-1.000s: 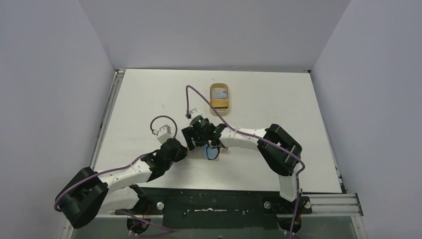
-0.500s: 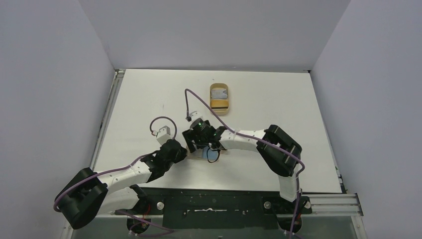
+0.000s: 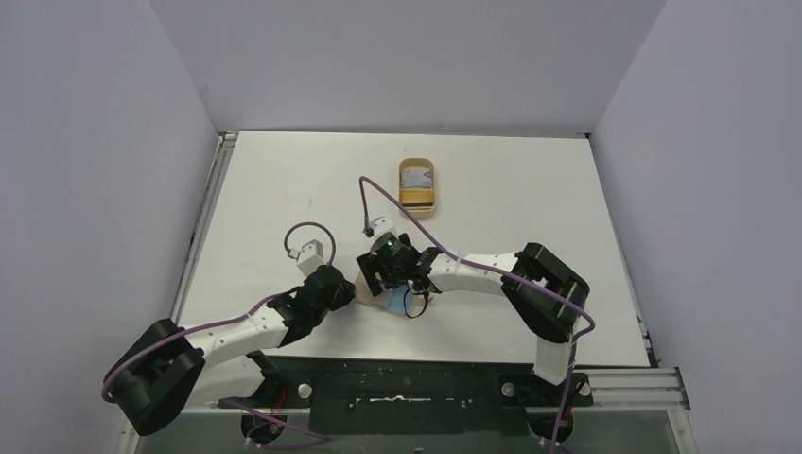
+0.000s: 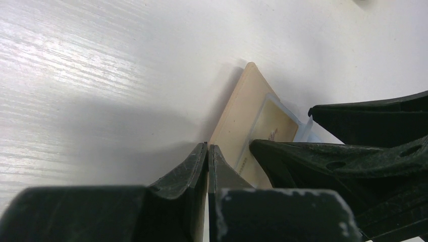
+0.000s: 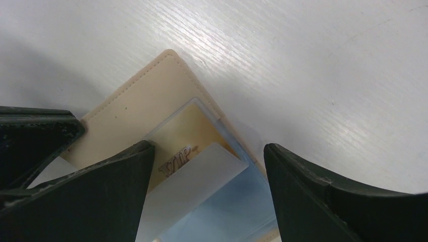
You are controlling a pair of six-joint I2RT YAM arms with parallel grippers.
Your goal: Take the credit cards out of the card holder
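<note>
I read the left gripper point(image 4: 207, 150) clamped on the card holder point(image 4: 246, 108) edge, on the table point(image 5: 313, 60) near the front. The right gripper point(image 5: 207, 148) stands open, its 2 fingers straddling the credit cards point(image 5: 229, 204).

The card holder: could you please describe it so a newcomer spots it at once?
On the white table, look where the left tool and right tool meet. Between them is a beige wallet with cards in clear sleeves, unlike the oval rimmed dish farther back.

tan card holder point(image 5: 132, 103) open; gold, blue credit cards point(image 5: 237, 206) inside
</note>
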